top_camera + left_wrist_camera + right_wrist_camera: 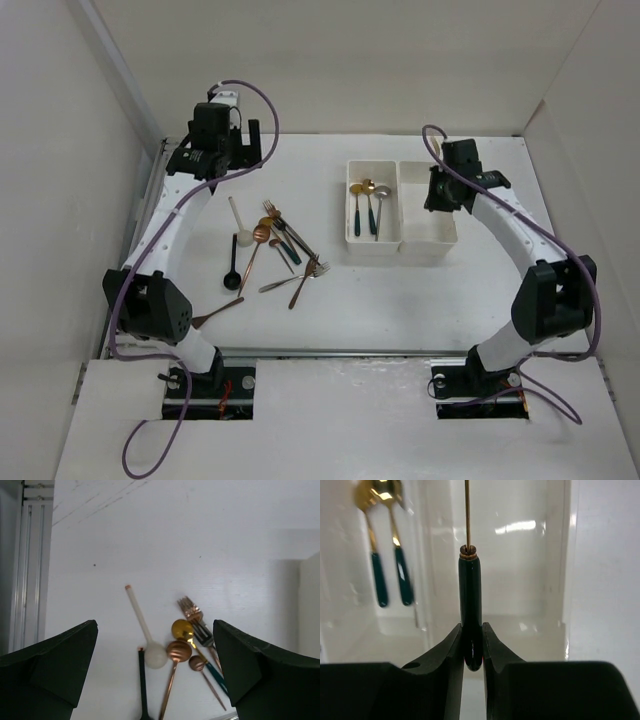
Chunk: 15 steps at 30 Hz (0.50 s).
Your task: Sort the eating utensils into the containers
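The right pincer (472, 631) clamps a dark-handled utensil (470, 590) by its handle end, over the right-hand bin (520, 575).

Utensils (272, 248) piled beside white bins (425, 228)

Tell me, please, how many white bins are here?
2, joined side by side: the left bin holds spoons; the right bin lies beneath the right gripper, which holds a utensil.

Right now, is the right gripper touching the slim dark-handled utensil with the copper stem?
Touching. Right wrist view: the right gripper has both fingers clamped flush on the dark-handled utensil, no gap.
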Available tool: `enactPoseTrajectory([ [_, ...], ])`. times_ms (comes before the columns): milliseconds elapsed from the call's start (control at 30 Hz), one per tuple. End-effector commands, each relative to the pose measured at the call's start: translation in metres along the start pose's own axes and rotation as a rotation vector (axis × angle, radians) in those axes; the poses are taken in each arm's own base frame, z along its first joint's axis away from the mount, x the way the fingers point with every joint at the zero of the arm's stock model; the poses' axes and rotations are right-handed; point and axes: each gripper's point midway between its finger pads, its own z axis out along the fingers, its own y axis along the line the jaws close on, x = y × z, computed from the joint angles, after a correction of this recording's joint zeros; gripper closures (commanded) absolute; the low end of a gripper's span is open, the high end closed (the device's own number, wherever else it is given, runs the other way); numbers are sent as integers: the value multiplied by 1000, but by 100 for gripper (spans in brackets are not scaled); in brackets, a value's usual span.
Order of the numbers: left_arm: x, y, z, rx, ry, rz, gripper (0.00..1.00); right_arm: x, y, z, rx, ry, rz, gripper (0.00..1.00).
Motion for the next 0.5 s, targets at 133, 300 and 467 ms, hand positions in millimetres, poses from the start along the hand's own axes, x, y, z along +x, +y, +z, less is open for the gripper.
enactPoseTrajectory([
  [133, 53, 26, -4, -36, 79, 103, 0, 45, -38, 32, 89, 165, -59, 100],
  [300, 102, 30, 6, -30, 220, 161, 6, 48, -30, 70, 55, 216, -65, 94],
  [467, 165, 32, 11, 3, 397, 222, 12, 29, -30, 70, 81, 172, -49, 54],
])
